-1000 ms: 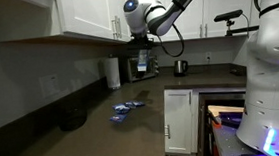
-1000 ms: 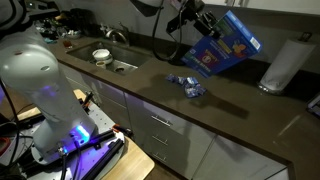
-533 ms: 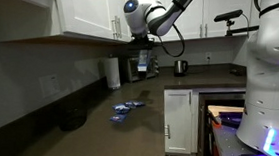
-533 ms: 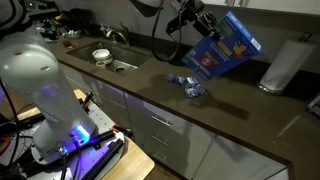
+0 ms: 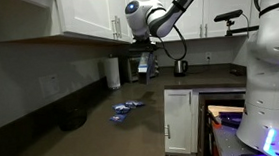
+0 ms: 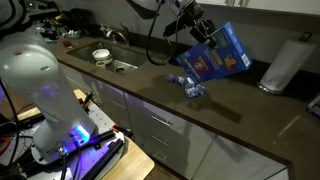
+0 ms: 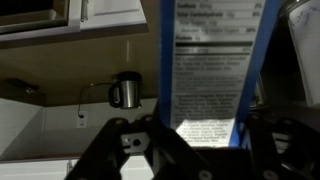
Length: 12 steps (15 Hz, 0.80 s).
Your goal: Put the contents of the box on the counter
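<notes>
A: Box point(image 6: 215, 58) position?
B: In the air, tilted, above the counter point(image 6: 250, 115). Gripper point(image 7: 200, 135) is clamped on its sides, label facing the wrist camera.
A: Packets point(image 6: 189, 86)?
B: Small blue-and-white cluster lying on the counter, roughly below it.

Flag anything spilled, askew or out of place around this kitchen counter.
The small blue cardboard carton hangs tilted in the gripper above the dark grey-brown worktop, not standing on it. Below it, a few small blue-and-white packets lie in a loose scattered heap on the worktop. Nothing looks damaged.
</notes>
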Each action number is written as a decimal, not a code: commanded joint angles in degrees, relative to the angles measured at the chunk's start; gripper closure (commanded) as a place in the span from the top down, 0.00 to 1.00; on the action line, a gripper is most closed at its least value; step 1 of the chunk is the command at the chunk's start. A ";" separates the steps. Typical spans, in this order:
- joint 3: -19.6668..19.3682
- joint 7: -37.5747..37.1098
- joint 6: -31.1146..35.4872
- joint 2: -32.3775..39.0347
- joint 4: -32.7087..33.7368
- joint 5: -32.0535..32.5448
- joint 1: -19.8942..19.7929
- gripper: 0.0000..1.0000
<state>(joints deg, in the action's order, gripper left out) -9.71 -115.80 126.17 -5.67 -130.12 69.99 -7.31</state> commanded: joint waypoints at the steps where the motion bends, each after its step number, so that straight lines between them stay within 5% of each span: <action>1: -0.95 1.56 2.44 1.08 0.38 -5.53 -1.22 0.59; 12: -4.70 7.07 13.25 11.27 5.53 -28.48 -5.12 0.57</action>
<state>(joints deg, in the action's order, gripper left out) -14.11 -111.55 137.51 1.99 -127.94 46.50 -11.05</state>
